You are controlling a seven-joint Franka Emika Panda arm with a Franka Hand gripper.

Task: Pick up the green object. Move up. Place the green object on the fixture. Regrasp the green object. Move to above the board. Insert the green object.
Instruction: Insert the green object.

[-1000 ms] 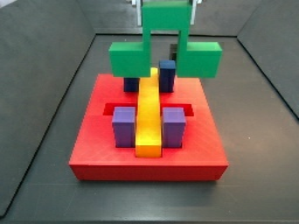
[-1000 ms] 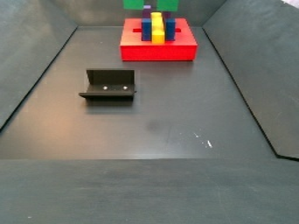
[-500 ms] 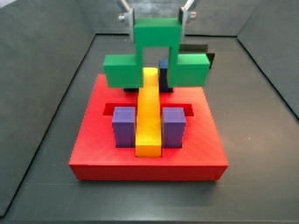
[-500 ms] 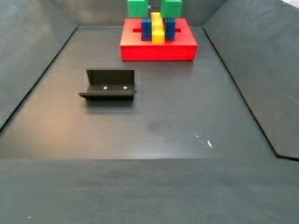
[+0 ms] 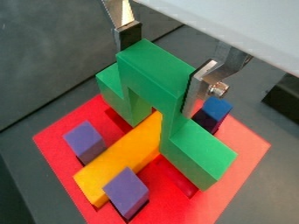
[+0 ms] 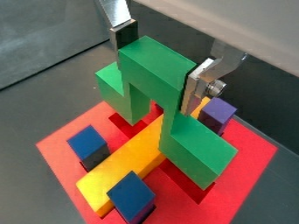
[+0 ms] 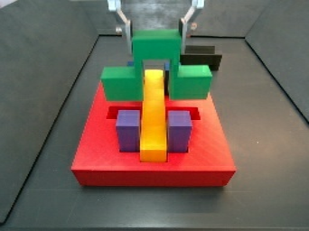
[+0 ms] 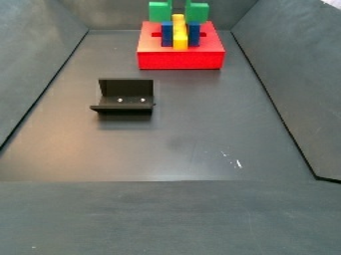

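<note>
The green object (image 7: 156,65) is a stepped block, and my gripper (image 7: 157,29) is shut on its upper stem. Both wrist views show the silver fingers (image 5: 201,84) pressed against the stem's two sides, gripper (image 5: 163,63) and gripper (image 6: 160,63). The green object (image 5: 152,96) hangs above the yellow bar (image 7: 152,113). Its two lower arms hang on either side of the bar, still above the red board (image 7: 108,155). The black fixture (image 8: 124,97) stands apart on the floor with nothing on it.
Two purple blocks (image 7: 128,128) flank the yellow bar at the board's near side. A dark blue block (image 5: 212,112) sits beside the green object. Dark walls enclose the floor around the board (image 8: 180,60).
The gripper has come down with the green object. It hung above the board's far end before and now hangs lower over the yellow bar, with its arms still above the board.
</note>
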